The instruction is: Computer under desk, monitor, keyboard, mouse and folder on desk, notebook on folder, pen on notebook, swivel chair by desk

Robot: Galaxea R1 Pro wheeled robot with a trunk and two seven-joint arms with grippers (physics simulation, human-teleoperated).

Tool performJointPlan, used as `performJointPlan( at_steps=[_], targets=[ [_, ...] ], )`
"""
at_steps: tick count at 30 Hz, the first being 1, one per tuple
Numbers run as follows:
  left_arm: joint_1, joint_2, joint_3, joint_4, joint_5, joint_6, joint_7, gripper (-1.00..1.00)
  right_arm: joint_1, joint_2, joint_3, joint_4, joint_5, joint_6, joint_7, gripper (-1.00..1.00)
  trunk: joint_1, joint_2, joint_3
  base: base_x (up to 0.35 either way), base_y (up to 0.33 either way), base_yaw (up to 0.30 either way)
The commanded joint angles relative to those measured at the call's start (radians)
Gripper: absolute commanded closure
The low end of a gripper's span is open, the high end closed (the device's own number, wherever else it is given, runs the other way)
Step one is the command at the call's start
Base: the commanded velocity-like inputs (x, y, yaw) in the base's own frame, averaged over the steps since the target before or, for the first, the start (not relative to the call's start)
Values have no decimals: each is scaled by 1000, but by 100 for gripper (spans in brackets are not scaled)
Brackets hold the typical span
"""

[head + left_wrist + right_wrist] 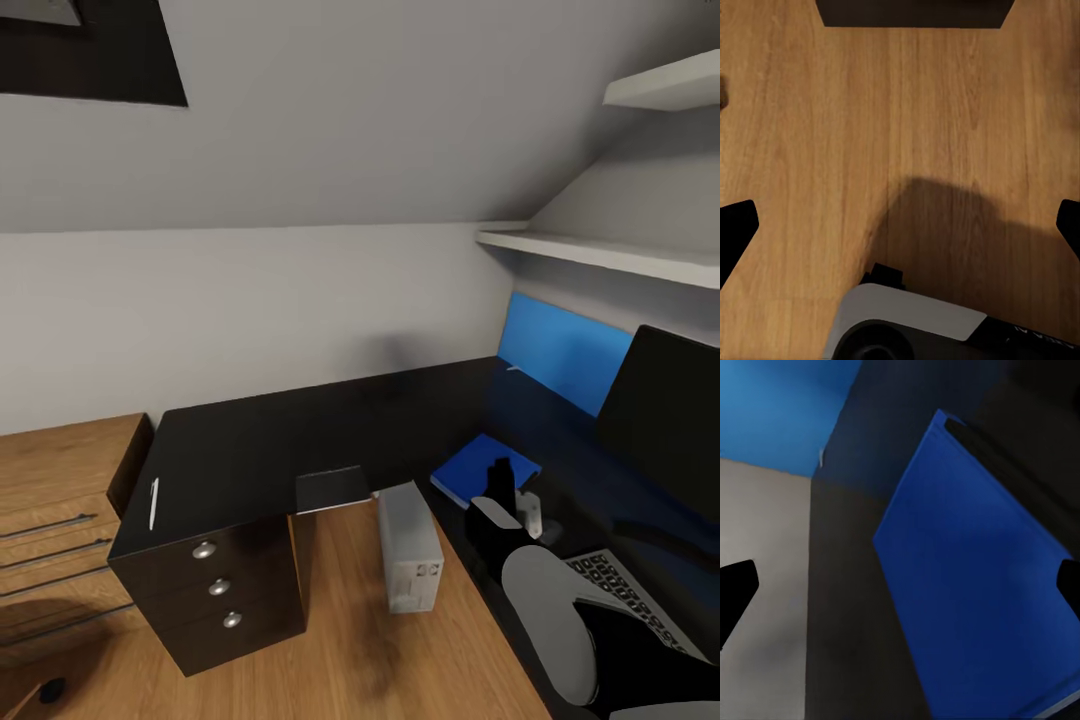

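The blue folder (pixel 470 470) (pixel 982 585) lies flat on the black desk (pixel 250 450), left of the monitor (pixel 665 410). My right gripper (pixel 508 485) (pixel 901 589) hovers open just above the folder, with nothing between its fingers. The keyboard (pixel 620 590) lies on the desk in front of the monitor, partly hidden by my right arm. At the desk's inner corner rests the grey notebook (pixel 333 488). The white pen (pixel 153 503) lies near the desk's left edge. The computer (pixel 408 548) stands on the floor by the desk. My left gripper (pixel 900 225) is open over bare wood floor.
A dark drawer unit with three knobs (pixel 215 590) sits under the desk's left end, with a light wood chest (pixel 60 500) beside it. A blue wall panel (pixel 565 350) and white shelves (pixel 600 255) lie behind the desk. A small dark object (pixel 50 690) lies on the floor.
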Motion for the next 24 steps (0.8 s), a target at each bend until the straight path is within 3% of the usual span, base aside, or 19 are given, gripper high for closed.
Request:
performJointPlan(
  at_steps=[1,9,21,22,24],
  targets=[
    [0,1,-8,-2,2,-1,8,-100,-1,0,2,0,-11,-3,8,-100,-4,7,2,0,0,0],
    [0,1,-9,-2,3,1,8,-100,4,7,1,3,-16,-3,186,-100,-31,56,24,0,0,7],
    [0,-1,-14,-2,-2,0,6,-100,6,48,4,12,-5,-4,229,-100,-31,56,33,0,0,131],
    [0,-1,-12,-2,-2,0,6,-100,6,70,21,25,21,-4,229,-100,-31,56,34,0,0,159],
    [0,0,-9,-2,-1,0,7,-100,6,79,38,43,47,-4,228,-100,-31,56,36,0,0,159]
  ],
)
